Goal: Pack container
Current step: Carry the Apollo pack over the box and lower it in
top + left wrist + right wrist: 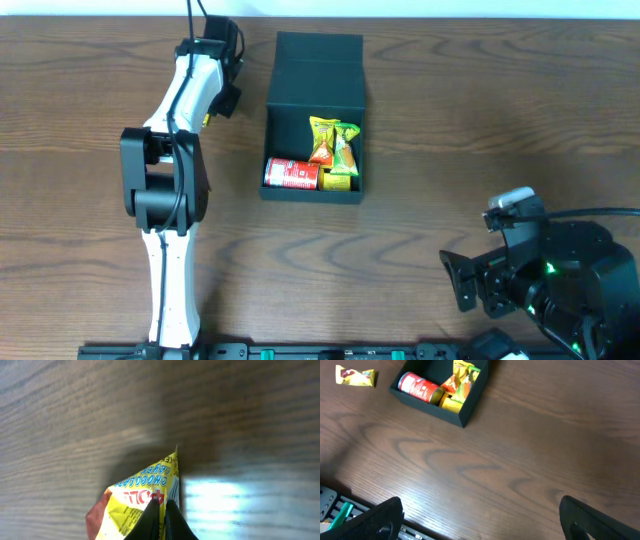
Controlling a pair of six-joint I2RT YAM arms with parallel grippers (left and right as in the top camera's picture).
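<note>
**Overhead view, upper centre.** The container [298, 125], a dark square box on the wooden table [470, 130], stands open. Its flap lid [318, 52] is folded back toward the top of the frame. A red can [291, 175] lies on its side in the lower left corner of the box. Snack packets [333, 143] in yellow, orange and green sit along the right wall, with a small yellow item [340, 182] just below them.

**Left wrist view, lower centre.** The left gripper [164, 517] is clamped on the edge of a yellow packet [137, 502] with blue lettering.

**Right wrist view.** The right gripper [480, 505] is spread wide with nothing between its fingers. It is well apart from the container at the upper left of this frame, with only table between them.
</note>
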